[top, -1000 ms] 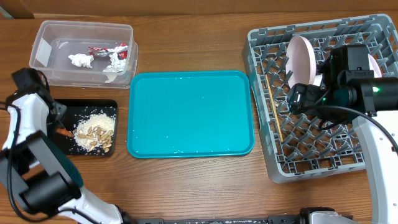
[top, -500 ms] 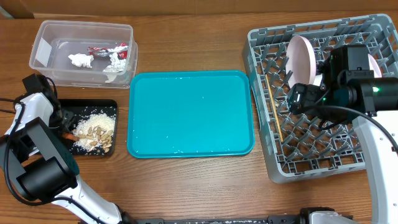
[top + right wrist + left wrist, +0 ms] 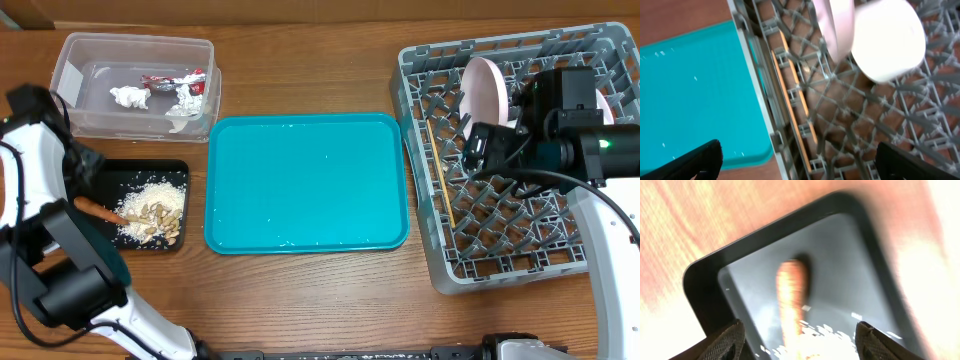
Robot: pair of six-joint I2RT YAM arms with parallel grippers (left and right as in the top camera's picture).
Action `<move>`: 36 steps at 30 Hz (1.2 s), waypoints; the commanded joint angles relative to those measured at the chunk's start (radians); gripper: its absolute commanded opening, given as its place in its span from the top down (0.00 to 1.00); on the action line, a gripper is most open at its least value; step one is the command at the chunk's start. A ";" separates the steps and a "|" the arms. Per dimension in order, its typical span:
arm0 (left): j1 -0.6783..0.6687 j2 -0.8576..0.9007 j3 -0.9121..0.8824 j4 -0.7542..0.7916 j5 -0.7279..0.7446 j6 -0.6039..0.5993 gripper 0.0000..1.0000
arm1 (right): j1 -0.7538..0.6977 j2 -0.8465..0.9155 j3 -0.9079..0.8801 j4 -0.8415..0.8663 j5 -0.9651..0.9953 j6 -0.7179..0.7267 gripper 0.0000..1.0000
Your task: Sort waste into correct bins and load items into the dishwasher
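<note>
An orange carrot [image 3: 791, 294] lies in the left end of the black tray [image 3: 705, 287], beside whitish rice scraps [image 3: 836, 341]. My left gripper [image 3: 800, 342] hangs open above it, with the carrot lying free on the tray floor between the fingers. From overhead, the left gripper [image 3: 85, 168] is over the black tray's left end, left of the rice scraps [image 3: 150, 212]. The clear tub [image 3: 70, 52] holds a red-and-silver wrapper [image 3: 176, 79] and tissue [image 3: 129, 97]. My right gripper [image 3: 805, 162] is open and empty over the grey rack [image 3: 765, 75], above the chopsticks [image 3: 795, 100].
A teal tray [image 3: 305, 180] lies between the bins and the rack [image 3: 440, 260]. In the rack, a plate [image 3: 484, 92] stands on edge, with a white bowl [image 3: 887, 42] beside it. The right gripper [image 3: 478, 152] sits over the rack's left half.
My left gripper has opened and drawn back and up from the tray, leaving the carrot lying in it. The right arm has shifted slightly.
</note>
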 commanded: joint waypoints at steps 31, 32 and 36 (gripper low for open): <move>-0.523 -0.435 -0.061 -0.470 0.314 0.412 0.00 | 0.000 0.063 -0.022 -0.032 -0.156 -0.099 0.00; -0.523 -0.542 -0.132 -0.406 0.314 0.411 0.00 | 0.000 -0.005 -0.065 0.019 -0.156 -0.099 0.00; -0.523 -0.791 -0.307 -0.246 0.314 0.411 0.00 | 0.000 -0.199 -0.190 0.124 -0.132 -0.096 0.00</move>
